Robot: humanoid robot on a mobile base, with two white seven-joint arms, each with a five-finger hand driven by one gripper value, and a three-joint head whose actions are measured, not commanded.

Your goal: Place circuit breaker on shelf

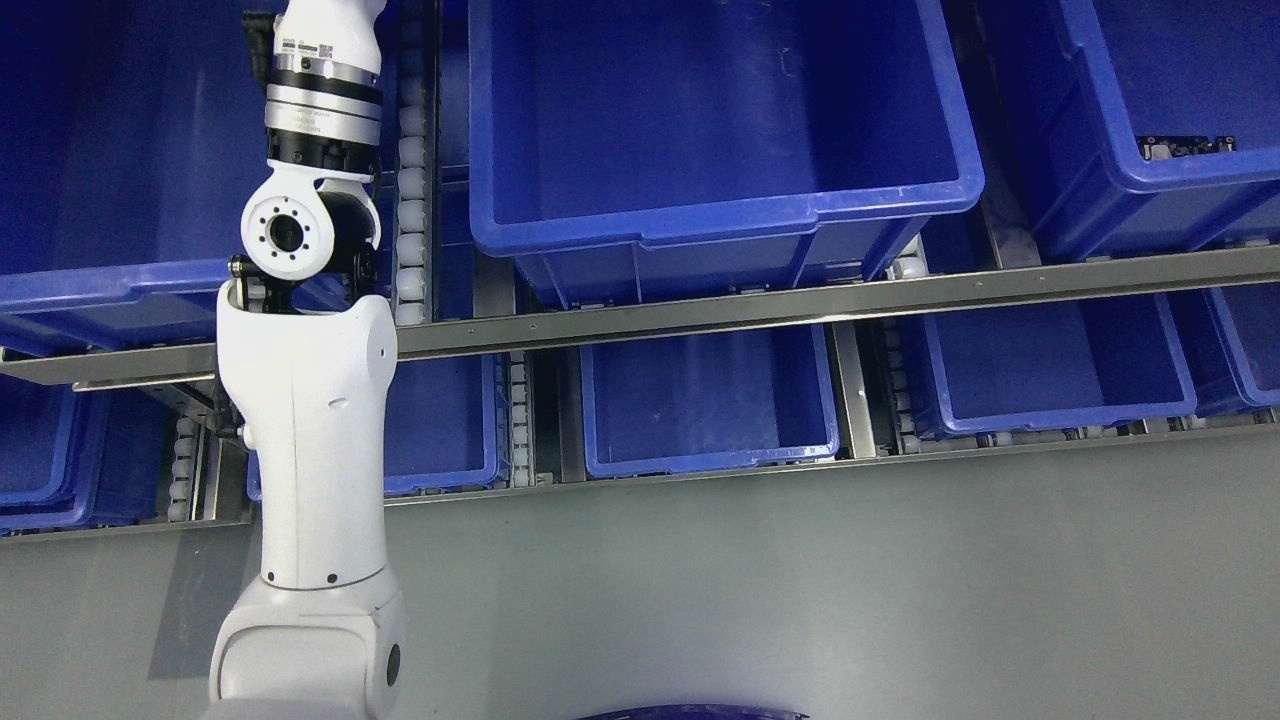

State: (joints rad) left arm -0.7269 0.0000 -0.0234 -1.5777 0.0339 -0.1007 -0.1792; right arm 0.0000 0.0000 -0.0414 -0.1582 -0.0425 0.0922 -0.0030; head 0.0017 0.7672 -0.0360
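My left arm (310,470) rises from the lower left, white with a black and silver wrist (322,110). It reaches up past the picture's top edge over the upper shelf, between the left blue bin (100,285) and the big middle blue bin (720,215). Its hand is cut off by the top edge. No circuit breaker shows anywhere. The right arm is out of the picture.
A third upper bin (1150,185) at the right holds a small dark part (1188,146). A metal shelf rail (800,305) runs across. Below it sit smaller blue bins (710,462) (1050,422). Grey floor (800,600) lies in front; a blue rim (690,713) peeks at the bottom edge.
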